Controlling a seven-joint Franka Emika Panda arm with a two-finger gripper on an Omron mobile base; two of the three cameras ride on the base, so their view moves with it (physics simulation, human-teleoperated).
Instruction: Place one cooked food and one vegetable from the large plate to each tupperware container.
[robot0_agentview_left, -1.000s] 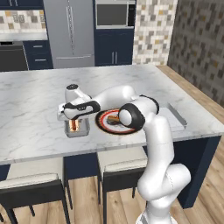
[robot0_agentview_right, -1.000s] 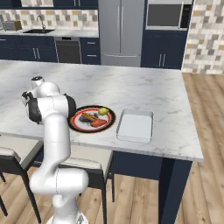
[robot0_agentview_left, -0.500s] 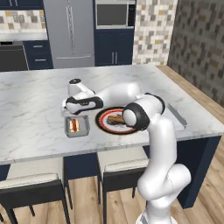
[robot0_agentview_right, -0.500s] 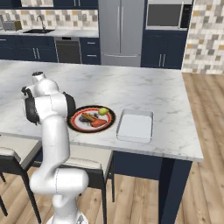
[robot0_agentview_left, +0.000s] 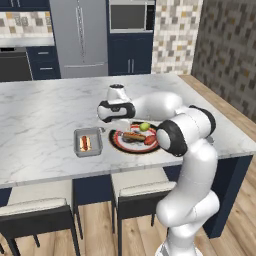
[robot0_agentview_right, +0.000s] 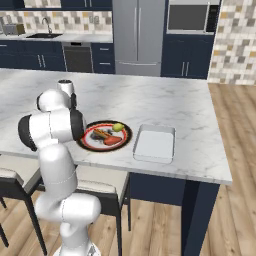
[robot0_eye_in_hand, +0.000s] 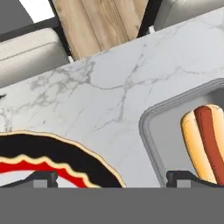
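A: Gripper (robot0_eye_in_hand: 112, 178)? Hand view has the two finger tips (robot0_eye_in_hand: 41, 178) far apart, nothing between them. Wide open, empty. It hangs over bare marble between the large plate (robot0_agentview_left: 119, 142) and the grey container (robot0_agentview_left: 88, 142).

B: Agreed. Hot dog (robot0_agentview_left: 84, 143) lies in the grey container; hand view shows bun and sausage against the tray wall. On the plate: plain sausage (robot0_agentview_left: 134, 136), red vegetable (robot0_agentview_left: 150, 140), yellow-green vegetable (robot0_agentview_left: 145, 127).

A: Pale clear container (robot0_agentview_right: 154, 143) sits just right of the plate in the right base view, nothing in it. In the left base view the robot's own arm covers it.

B: And the right view hides the grey container behind the arm. Anything else around?

A: Two stools (robot0_agentview_left: 142, 195) tucked under the counter edge (robot0_agentview_left: 50, 175), fridge (robot0_agentview_right: 138, 35), microwave (robot0_agentview_right: 187, 17) and sink (robot0_agentview_right: 46, 34) at the back wall. All well apart from the work area.
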